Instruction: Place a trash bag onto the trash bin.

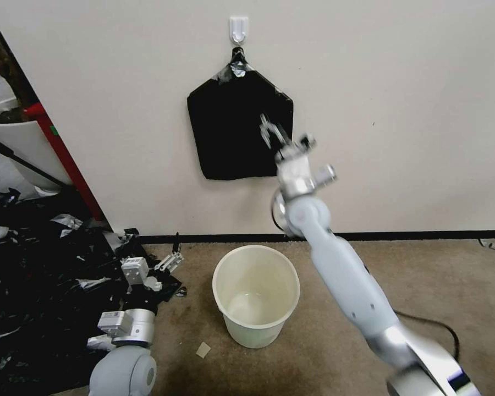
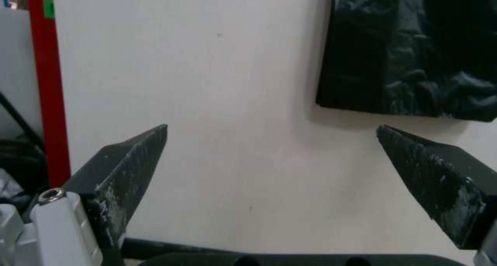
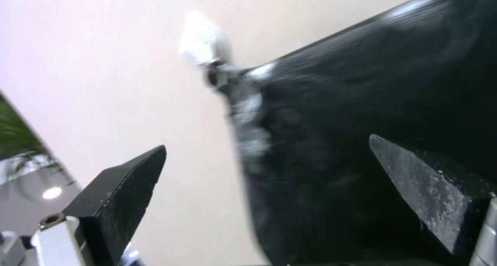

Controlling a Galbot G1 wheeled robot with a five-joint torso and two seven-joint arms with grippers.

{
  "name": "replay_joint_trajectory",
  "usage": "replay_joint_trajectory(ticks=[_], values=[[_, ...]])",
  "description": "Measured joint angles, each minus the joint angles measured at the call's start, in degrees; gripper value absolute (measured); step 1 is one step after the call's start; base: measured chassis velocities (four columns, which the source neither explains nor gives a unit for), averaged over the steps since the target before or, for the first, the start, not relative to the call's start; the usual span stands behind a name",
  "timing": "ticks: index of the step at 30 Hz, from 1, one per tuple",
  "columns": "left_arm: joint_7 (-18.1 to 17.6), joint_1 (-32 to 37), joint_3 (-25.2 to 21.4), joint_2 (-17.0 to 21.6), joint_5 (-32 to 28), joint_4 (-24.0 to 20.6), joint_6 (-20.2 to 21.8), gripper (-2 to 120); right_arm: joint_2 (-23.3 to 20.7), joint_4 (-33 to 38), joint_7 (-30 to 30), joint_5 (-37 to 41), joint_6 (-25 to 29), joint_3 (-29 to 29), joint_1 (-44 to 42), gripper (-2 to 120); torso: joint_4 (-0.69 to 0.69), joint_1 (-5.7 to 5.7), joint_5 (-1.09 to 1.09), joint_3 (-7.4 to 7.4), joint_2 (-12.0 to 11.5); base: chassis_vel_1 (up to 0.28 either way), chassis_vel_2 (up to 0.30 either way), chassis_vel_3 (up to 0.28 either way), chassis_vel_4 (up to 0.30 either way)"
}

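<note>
Hanging from a white wall hook (image 1: 238, 28) at upper centre of the head view, the flat black stack of bags (image 1: 234, 132) faces the right pincer (image 1: 270, 131), spread and empty before it. Fetching a bag looks in hand; pinching one layer comes next. Below, the trash bin (image 1: 257, 324) stands bare; the left pincer (image 1: 169, 263) idles spread, lower left.

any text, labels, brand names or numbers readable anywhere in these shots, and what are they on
None can be read.
The trash bin, the stack of bags on the wall hook, and both arms carry no visible print.
The green tag on the red post shows no legible marks.
</note>
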Motion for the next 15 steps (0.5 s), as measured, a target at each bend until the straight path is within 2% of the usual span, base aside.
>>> replay_joint_trajectory(ticks=[2,4,7,15], values=[[0.0,0.4,-0.3,0.2,0.0,0.0,0.1,100,0.2,-2.6,-2.3,-0.2,-2.5,-0.4,1.8,100,0.00,0.00,-0.01,0.01,0.0,0.000,0.000,0.000,0.000],[0.0,0.7,-0.8,0.8,0.0,0.2,0.3,100,1.5,-6.0,-5.8,-0.9,-2.9,0.0,4.1,100,-0.01,0.00,0.01,0.01,0.0,0.000,0.000,0.000,0.000],[0.0,0.8,-1.4,1.4,0.0,0.4,0.7,100,3.4,-8.2,-7.8,-1.2,-2.9,1.4,6.0,100,-0.01,0.00,0.01,0.01,0.0,0.000,0.000,0.000,0.000],[-0.1,1.2,-1.9,2.0,-1.1,0.6,1.7,100,7.5,-13.4,-9.4,-3.3,-3.8,3.5,10.5,100,0.00,0.00,0.00,0.01,0.0,0.000,0.000,0.000,0.000]])
